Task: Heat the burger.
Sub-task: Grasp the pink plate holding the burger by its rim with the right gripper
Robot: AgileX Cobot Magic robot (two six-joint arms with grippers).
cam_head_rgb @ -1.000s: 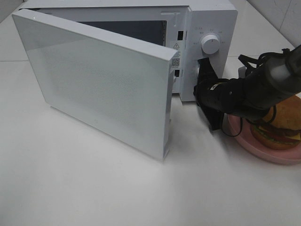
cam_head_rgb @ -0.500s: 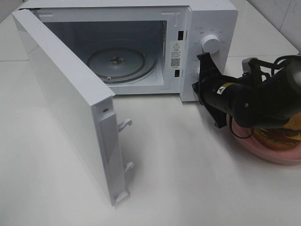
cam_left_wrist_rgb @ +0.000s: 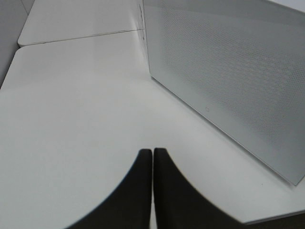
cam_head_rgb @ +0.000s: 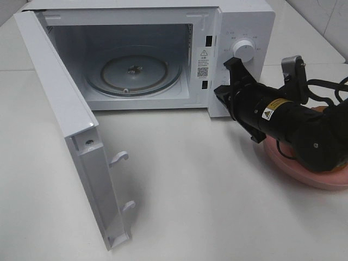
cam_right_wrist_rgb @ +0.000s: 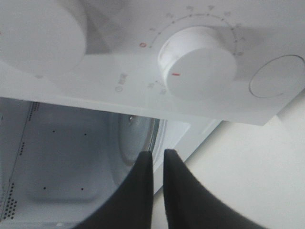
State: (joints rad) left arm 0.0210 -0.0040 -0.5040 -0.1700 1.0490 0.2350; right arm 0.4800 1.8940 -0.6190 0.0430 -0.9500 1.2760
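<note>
Microwave door (cam_head_rgb: 65,125) stands wide open, right tool (cam_right_wrist_rgb: 157,153) near control panel (cam_head_rgb: 256,32).

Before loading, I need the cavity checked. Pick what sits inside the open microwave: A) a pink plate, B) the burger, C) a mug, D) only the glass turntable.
D: past the open door, only the bare glass turntable shows inside.

light: bright, even | shadows: soft | wrist views: blurred (nearest parts)
</note>
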